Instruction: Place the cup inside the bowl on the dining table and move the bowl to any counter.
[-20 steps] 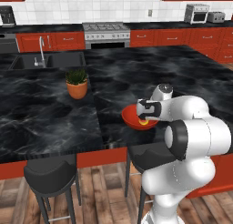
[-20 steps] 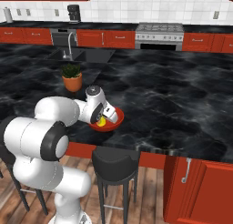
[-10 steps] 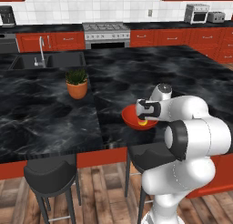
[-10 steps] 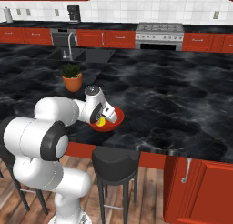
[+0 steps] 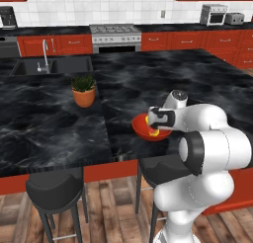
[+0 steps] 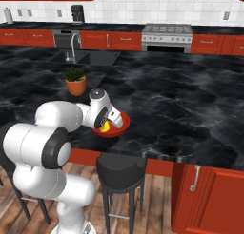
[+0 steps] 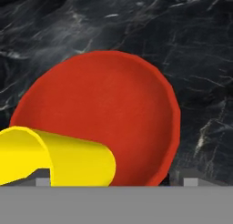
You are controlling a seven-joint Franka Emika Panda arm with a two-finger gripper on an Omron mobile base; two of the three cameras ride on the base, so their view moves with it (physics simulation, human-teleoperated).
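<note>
From the left base view, the glossy red bowl [image 5: 144, 128] sits near the front edge of the dining table [image 5: 54, 123], a slab of black, white-veined marble; the gripper [image 5: 157, 124] hangs just over the bowl, with a bit of the yellow cup [image 5: 154, 134] showing under it; a potted plant [image 5: 83, 91] stands well apart to the left; round black stools [image 5: 53, 191] sit below

From the right base view, the cup [image 6: 106, 126] lies inside the bowl [image 6: 119, 126], under the gripper [image 6: 107, 121]

In the hand view, the smooth cylindrical cup [image 7: 59, 158] lies on its side in the shallow round bowl [image 7: 104, 104]; the fingertips [image 7: 190, 181] stand wide apart, released, one on each side of it
</note>
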